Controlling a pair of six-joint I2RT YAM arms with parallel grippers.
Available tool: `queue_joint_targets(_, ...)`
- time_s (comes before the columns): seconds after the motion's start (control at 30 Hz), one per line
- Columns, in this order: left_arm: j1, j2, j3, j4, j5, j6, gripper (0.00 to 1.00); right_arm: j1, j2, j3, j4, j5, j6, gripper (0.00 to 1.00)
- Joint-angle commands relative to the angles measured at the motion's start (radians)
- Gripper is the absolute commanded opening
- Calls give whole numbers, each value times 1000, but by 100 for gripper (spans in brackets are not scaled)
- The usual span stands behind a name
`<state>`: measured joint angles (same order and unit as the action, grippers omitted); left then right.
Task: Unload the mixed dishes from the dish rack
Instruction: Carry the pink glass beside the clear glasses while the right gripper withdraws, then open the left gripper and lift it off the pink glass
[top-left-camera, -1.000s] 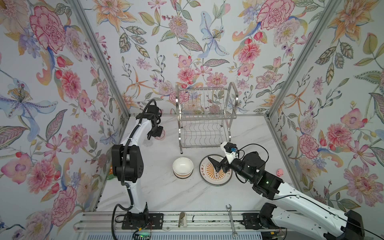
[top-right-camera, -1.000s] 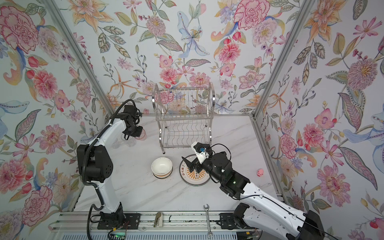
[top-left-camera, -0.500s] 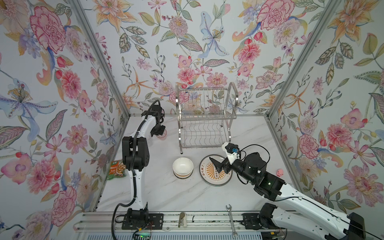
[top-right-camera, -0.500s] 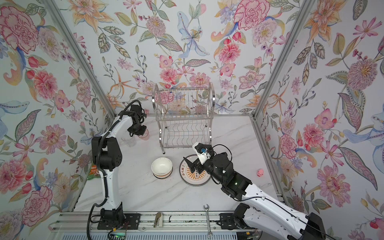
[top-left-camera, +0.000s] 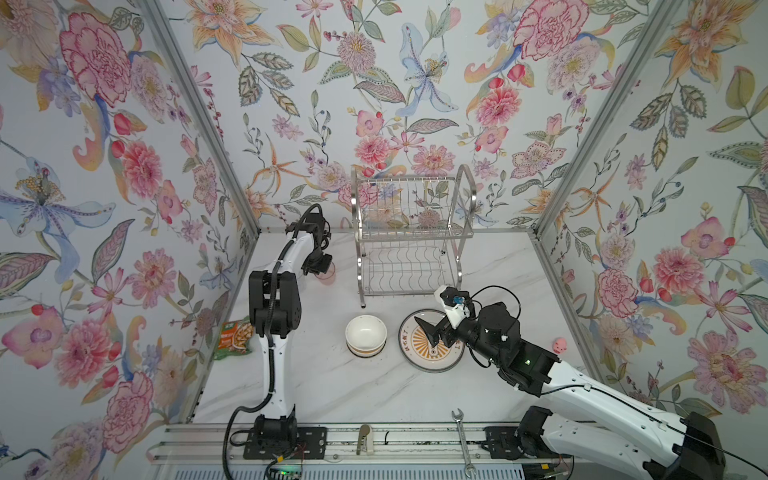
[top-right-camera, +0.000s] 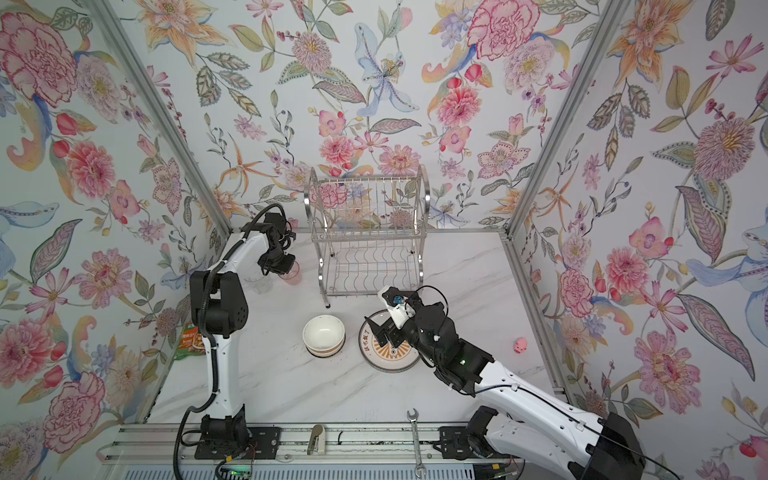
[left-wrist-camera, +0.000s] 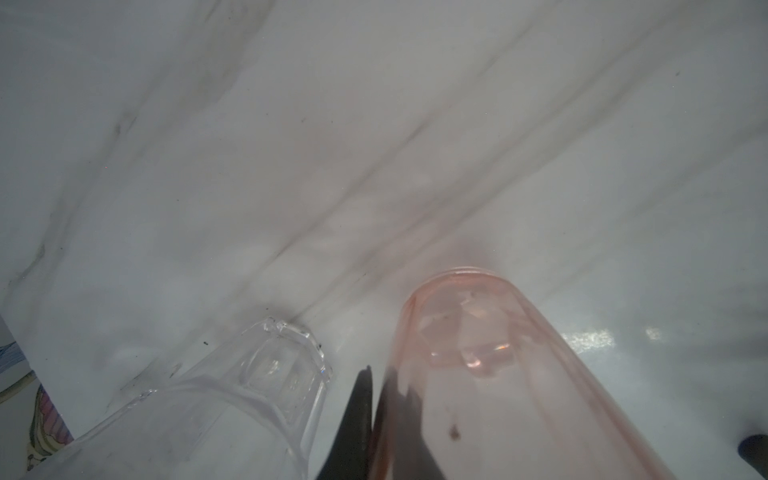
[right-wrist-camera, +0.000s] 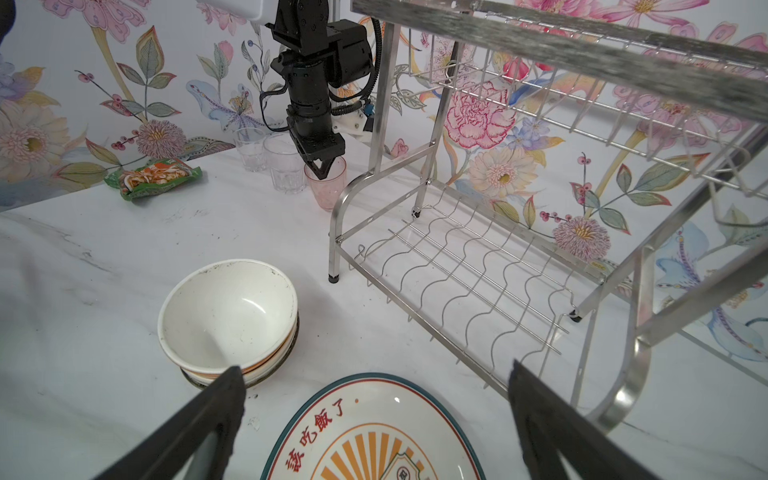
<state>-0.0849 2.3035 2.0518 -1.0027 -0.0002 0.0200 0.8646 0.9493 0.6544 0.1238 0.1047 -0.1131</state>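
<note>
The pink tumbler (right-wrist-camera: 328, 189) stood on the table (right-wrist-camera: 124, 270) beside the dish rack (right-wrist-camera: 457, 249), next to the clear tumblers (right-wrist-camera: 286, 168), apparently to keep glasses together; my left gripper (right-wrist-camera: 321, 163) pinched its wall, one finger inside; my right gripper (right-wrist-camera: 376, 372) hovered spread above the plate (right-wrist-camera: 374, 440).

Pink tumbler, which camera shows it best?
The right wrist view: the pink tumbler stands upright, nearly whole, beside the dish rack. The left wrist view crops it close; both top views show a sliver under the left gripper.
</note>
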Motion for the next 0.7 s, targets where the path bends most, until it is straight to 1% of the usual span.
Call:
queue_joint_targets(0.0,10,30,34,-28,26,9,15,9,9,40,21,-10,-18,99)
queue_joint_targets(0.13,10,33,30,-25,29,-2,17,9,2,37,22,-2,-19,99)
queue_joint_targets(0.27,10,26,27,-26,26,-11,23,10,-14,25,24,2,-19,99)
queue_joint_targets(0.3,10,20,26,-26,25,-14,26,9,-18,24,25,2,-19,99)
queue_joint_targets(0.33,9,13,24,-24,24,-15,27,9,-21,22,22,4,-20,99)
queue_joint_targets(0.37,10,5,24,-22,25,-18,31,9,-23,21,23,7,-20,99)
queue_joint_targets(0.43,10,-9,29,-21,32,-20,33,9,-24,19,25,11,-17,99)
queue_joint_targets(0.47,10,-20,29,-18,35,-22,39,10,-24,19,27,12,-16,99)
queue_joint_targets(0.57,10,-38,45,-23,41,-28,47,9,-24,22,31,13,-5,99)
queue_joint_targets(0.6,10,-42,53,-28,39,-29,48,9,-24,21,32,15,-1,99)
queue_joint_targets(0.67,8,-50,79,-51,23,-32,53,10,-26,16,40,22,11,99)
